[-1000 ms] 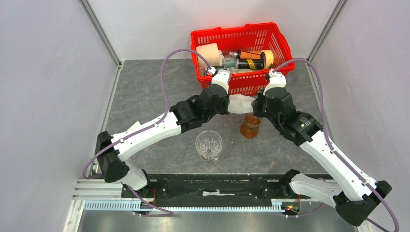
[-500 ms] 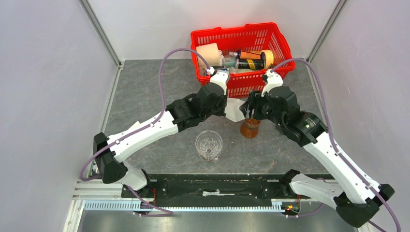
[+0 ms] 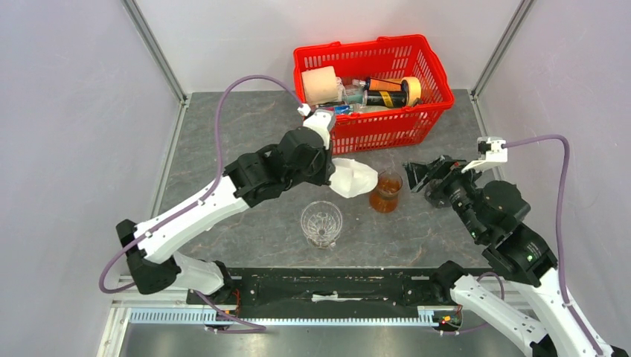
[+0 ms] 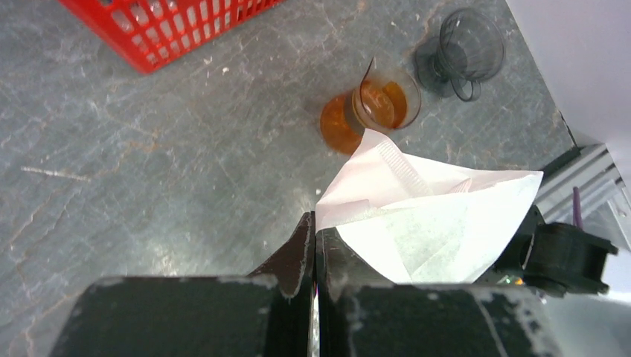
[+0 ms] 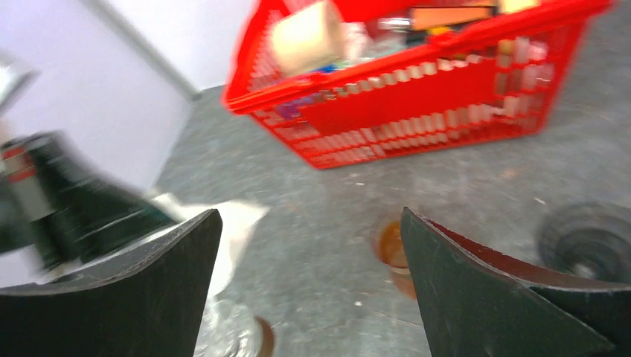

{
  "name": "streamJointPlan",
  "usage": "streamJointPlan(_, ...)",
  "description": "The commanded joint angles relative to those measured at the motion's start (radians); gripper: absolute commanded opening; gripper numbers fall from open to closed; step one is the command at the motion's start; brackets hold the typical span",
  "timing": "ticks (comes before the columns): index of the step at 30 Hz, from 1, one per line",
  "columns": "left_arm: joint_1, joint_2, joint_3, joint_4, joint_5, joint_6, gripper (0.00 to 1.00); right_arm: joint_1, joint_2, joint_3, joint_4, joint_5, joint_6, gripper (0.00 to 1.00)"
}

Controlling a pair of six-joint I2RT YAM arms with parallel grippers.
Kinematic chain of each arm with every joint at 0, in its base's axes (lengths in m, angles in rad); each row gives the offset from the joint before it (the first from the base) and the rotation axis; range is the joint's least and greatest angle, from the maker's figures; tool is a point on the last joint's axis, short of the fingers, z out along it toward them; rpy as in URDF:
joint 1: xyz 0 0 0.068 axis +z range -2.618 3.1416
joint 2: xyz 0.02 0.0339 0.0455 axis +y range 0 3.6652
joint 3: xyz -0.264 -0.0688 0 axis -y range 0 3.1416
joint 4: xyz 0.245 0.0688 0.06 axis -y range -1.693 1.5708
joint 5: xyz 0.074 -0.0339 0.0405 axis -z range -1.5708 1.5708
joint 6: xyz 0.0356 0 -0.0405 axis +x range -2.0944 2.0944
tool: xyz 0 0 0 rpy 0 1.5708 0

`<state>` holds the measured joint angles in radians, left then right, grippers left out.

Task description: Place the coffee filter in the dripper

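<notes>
Left tool (image 4: 313,236): fingers pressed together, clamped on one edge of the white paper coffee filter (image 4: 435,223). The filter fans out beyond the fingertips, partly unfolded and creased, clear of the worktop (image 3: 223,149).

Dripper (image 3: 321,222): clear ribbed glass cone, upright and empty on the worktop. It stands on the arm-base side of the left tool, near it but not touching, and the filter is off to one side of its rim rather than over it.

Tumbler (image 3: 385,192): holds brown liquid and stands just beyond the free end of the filter, between the two tools.

Right tool (image 5: 309,223): fingers spread wide apart, holding nothing, well apart from the filter. It faces the tumbler, which shows between its fingers in the right wrist view.

Dark cup (image 4: 465,52): smoky grey, just past the tumbler as seen from the left tool.

Red basket (image 3: 372,89): on the far side of both tools, filled with assorted items.
</notes>
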<state>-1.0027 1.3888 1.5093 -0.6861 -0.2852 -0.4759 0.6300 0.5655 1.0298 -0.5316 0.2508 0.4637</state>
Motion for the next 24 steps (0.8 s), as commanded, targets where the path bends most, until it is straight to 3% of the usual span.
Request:
streamJointPlan(1,0.003,-0.106,0.052,-0.194,0.069,-0.102,0.02,-0.003,0.064,0.019,-0.107,0.338,0.055,0.97)
streamJointPlan(4,0.003,-0.169,0.063,-0.289,0.116,-0.141,0.02,-0.003,0.102,0.014,-0.157,0.382,0.066,0.97)
streamJointPlan(9,0.003,-0.209,0.088,-0.456,0.253,-0.175,0.02,-0.004,0.153,0.002,-0.164,0.317,0.047,0.97)
streamJointPlan(14,0.003,-0.207,0.087,-0.609,0.265,-0.191,0.02,-0.003,0.189,-0.001,-0.175,0.259,0.032,0.97)
streamJointPlan(24,0.003,-0.113,0.007,-0.543,0.365,-0.15,0.02,-0.003,0.219,-0.014,-0.18,0.202,-0.003,0.97)
